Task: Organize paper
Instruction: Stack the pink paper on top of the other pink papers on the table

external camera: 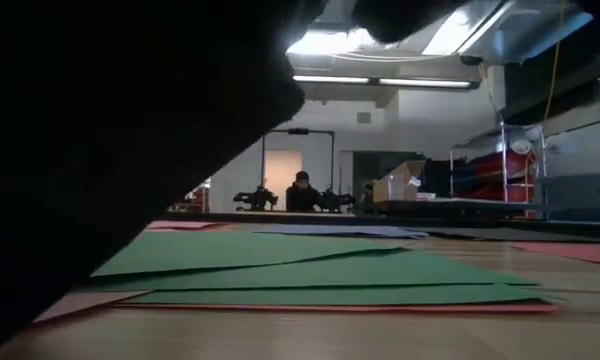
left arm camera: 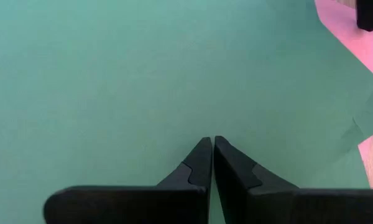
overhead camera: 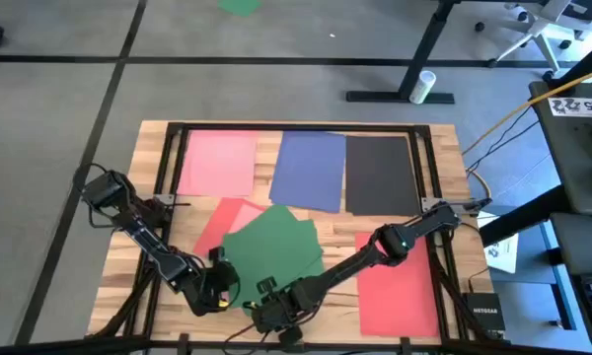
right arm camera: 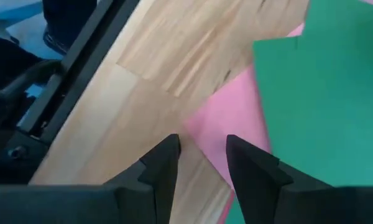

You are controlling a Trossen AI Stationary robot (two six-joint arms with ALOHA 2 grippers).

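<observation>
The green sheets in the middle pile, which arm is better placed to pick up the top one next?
Probably the left. The left gripper is shut, directly over the green sheets. The right gripper is open, over the corner of a pink sheet and bare table beside the green.

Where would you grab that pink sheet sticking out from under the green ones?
Probably at the pink sheet's bare corner, which pokes out past the green sheets onto the wood. It lies flat, so coming in low from the table's near edge, where the right gripper hovers open, looks best.
</observation>
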